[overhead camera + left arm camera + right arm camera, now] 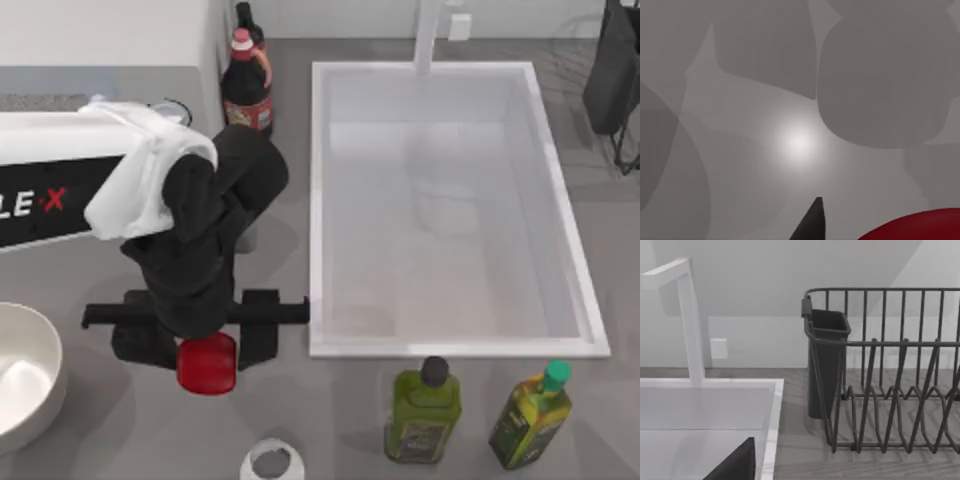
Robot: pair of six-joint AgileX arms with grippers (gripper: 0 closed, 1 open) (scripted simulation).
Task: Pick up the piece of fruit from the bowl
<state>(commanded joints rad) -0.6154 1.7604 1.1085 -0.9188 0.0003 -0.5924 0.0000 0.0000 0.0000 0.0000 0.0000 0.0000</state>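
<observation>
Left claw [207,345] pinching the piece of fruit [207,363], beside the bowl [30,375], above grey counter [340,420]

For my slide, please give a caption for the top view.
Left gripper holds the red fruit above the counter, between the white bowl and the sink.

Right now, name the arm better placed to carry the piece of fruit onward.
Left. The left gripper is over the counter right of the bowl, and the piece of fruit sits at its fingers, already out of the bowl. The right arm is parked away by the dish rack.
</observation>
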